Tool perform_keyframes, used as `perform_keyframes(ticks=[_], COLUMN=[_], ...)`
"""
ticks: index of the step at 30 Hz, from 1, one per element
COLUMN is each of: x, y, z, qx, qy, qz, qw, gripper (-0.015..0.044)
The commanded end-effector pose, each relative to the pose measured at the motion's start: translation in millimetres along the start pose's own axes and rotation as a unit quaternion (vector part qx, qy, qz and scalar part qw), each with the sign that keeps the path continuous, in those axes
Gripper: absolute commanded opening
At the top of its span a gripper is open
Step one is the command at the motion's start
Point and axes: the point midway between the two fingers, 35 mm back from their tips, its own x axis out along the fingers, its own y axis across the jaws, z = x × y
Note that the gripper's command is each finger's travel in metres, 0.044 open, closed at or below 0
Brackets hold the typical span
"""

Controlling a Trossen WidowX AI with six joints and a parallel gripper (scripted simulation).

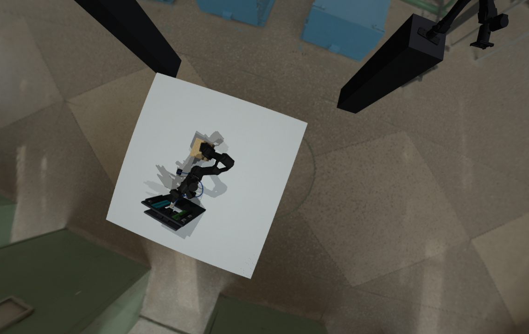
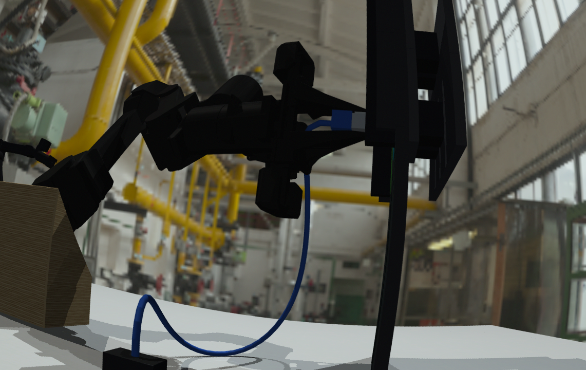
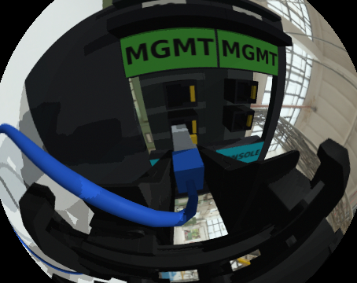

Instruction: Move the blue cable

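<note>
Near the left corner of the desk (image 1: 258, 166) (image 2: 446, 345) in the top view, just in from its lower edge, I see the black server rack (image 1: 199, 208) (image 2: 389, 69) (image 3: 53, 137). I have the gripper (image 1: 172, 202) (image 2: 363, 122) (image 3: 185, 152) clenched on the blue plug (image 2: 341, 119) (image 3: 188, 165), whose grey front meets the rack face; I can't tell which port or how deep. The blue cable (image 1: 202, 189) (image 2: 305, 229) (image 3: 84, 189) loops down to a black block (image 1: 179, 170) (image 2: 134, 361), nearer the desk's left edge than its right.
</note>
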Motion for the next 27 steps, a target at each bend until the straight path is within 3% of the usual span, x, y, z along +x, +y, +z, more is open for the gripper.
perform_keyframes(ticks=[1,27], x=[3.1,9.6], y=[-3.9,-3.9], z=[1.8,3.1], qx=[0.003,0.003], qy=[-0.001,-0.001], qz=[-0.007,-0.008], qw=[1.000,1.000], gripper=[0.0000,0.0000])
